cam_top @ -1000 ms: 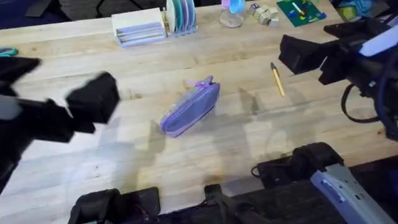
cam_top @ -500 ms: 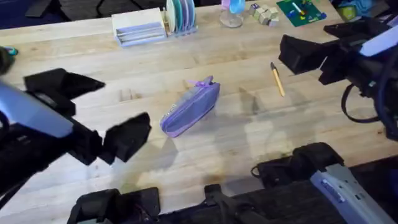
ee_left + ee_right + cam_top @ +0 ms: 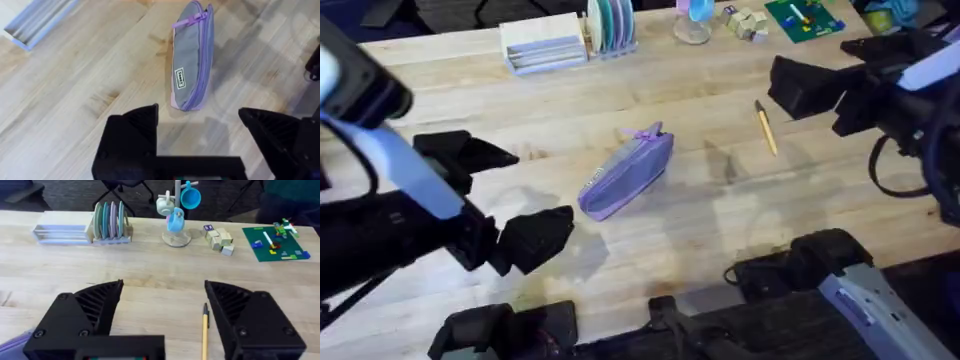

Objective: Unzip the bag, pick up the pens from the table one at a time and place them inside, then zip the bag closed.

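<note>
The lavender bag (image 3: 625,172) lies slantwise mid-table with its zipper shut and its purple ribbon pull (image 3: 645,133) at the far end. In the left wrist view the bag (image 3: 190,65) shows its grey side panel. My left gripper (image 3: 510,195) hovers open just left of the bag's near end, fingers wide apart (image 3: 200,130). One yellowish pen (image 3: 766,128) with a dark end lies to the right of the bag. My right gripper (image 3: 825,100) is open, raised at the pen's right; the pen (image 3: 205,330) runs beside one of its fingers (image 3: 245,315).
Along the table's far edge stand a white tray (image 3: 542,45), a rack of coloured plates (image 3: 610,25), a mug tree (image 3: 695,20), wooden blocks (image 3: 745,22) and a green board (image 3: 803,18). Bare wood surrounds the bag.
My left arm has swung in from the far left toward the bag's near end, gripper open. The right arm, bag and pen have not moved.
</note>
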